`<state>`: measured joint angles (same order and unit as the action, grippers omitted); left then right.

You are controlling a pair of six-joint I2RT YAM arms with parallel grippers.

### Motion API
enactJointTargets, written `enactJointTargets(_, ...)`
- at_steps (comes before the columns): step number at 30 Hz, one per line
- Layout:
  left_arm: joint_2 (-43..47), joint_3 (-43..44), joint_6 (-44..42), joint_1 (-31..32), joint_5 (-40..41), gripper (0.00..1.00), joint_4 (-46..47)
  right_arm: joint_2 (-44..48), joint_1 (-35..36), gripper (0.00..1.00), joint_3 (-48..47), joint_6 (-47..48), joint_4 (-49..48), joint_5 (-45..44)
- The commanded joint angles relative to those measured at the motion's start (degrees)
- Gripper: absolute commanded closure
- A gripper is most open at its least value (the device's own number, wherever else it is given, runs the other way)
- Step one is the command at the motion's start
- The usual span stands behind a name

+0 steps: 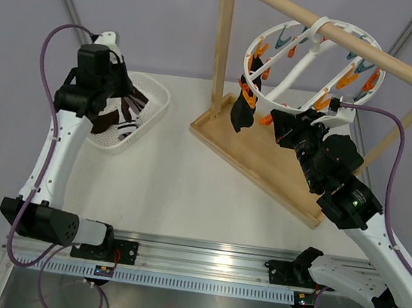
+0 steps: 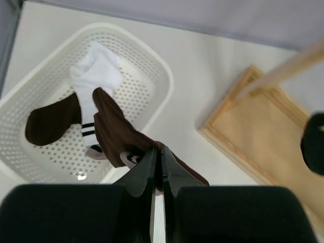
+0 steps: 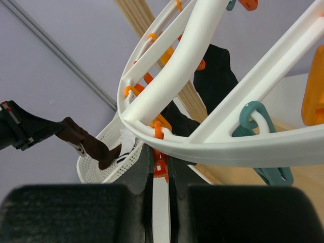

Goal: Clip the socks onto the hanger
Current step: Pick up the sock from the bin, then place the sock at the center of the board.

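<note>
Overhead, the basket (image 1: 158,92) sits at ten o'clock on the table and the wooden frame (image 1: 266,162) at one o'clock, with the hanger (image 1: 312,65) hooked on its top bar. A black sock (image 1: 240,113) hangs from the ring's nine o'clock edge. That view hides both sets of fingertips; the wrist cameras show them. Left wrist view: the left gripper (image 2: 158,154) is pinched tight on a brown sock (image 2: 119,134), no gap between the fingers. The sock trails away toward eleven o'clock, with its far end over the basket. Lying in the basket are a white striped sock (image 2: 96,81) and a second brown one (image 2: 50,124), neither seen clearly from above. Right wrist view: the right gripper (image 3: 161,164) is closed just under the ring's rim, fingers nearly together, nipping an orange clip (image 3: 161,171) that hangs there. A teal clip (image 3: 276,176) dangles off the rim at three o'clock of it. At nine o'clock in the same view, the other arm shows with the brown sock drooping from it.
</note>
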<state>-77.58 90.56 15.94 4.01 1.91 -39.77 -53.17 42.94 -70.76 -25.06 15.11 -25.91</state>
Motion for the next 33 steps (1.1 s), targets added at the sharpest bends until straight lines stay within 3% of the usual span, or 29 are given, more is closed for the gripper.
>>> enactJointTargets(1, 1.11, -0.56, -5.22, 8.53, -6.21, 0.93, -5.93, 0.08, -0.4, 0.98, -0.96, 1.59, -2.55, -1.07)
enactJointTargets(6, 8.13, -9.49, -0.84, 18.13, -11.93, 0.93, -6.73, 0.52, -0.4, 0.98, -1.57, 2.12, -2.02, -1.95)
enactJointTargets(12, 18.94, -17.79, 0.93, 18.31, -8.5, 0.94, -10.32, 1.22, -0.4, 0.98, -1.75, 2.03, -1.49, -2.21)
enactJointTargets(15, 19.66, -19.81, 0.32, 18.4, -16.9, 0.93, -14.89, 1.22, -0.4, 0.98, -1.75, 2.03, -1.32, -2.13)
enactJointTargets(18, 18.17, -22.62, -1.35, 18.4, -16.69, 0.9, -19.46, 1.22, -0.49, 0.98, -1.49, 1.86, -1.49, -2.13)
enactJointTargets(21, 15.19, -25.43, -1.18, 18.49, -5.29, 0.89, -19.03, 1.14, -0.49, 0.98, -1.4, 2.03, -1.49, -2.13)
enactJointTargets(22, 13.96, -25.44, -1.18, 18.4, -5.51, 0.89, -18.6, 0.96, -0.4, 0.98, -1.48, 2.21, -1.23, -2.13)
enactJointTargets(26, 6.68, -26.14, 2.32, 20.15, -12.54, 0.78, -8.09, 1.22, -0.49, 0.98, -1.4, 2.21, -1.05, -2.3)
enactJointTargets(28, 3.42, -25.27, 4.61, 21.73, -14.47, 0.67, -4.37, 1.48, -0.4, 0.98, -0.96, 2.29, -1.4, -2.39)
enactJointTargets(33, -5.28, -20.88, 10.16, 26.57, -21.67, 0.57, 6.54, 1.14, -0.4, 0.98, -0.78, 1.94, -1.05, -1.95)
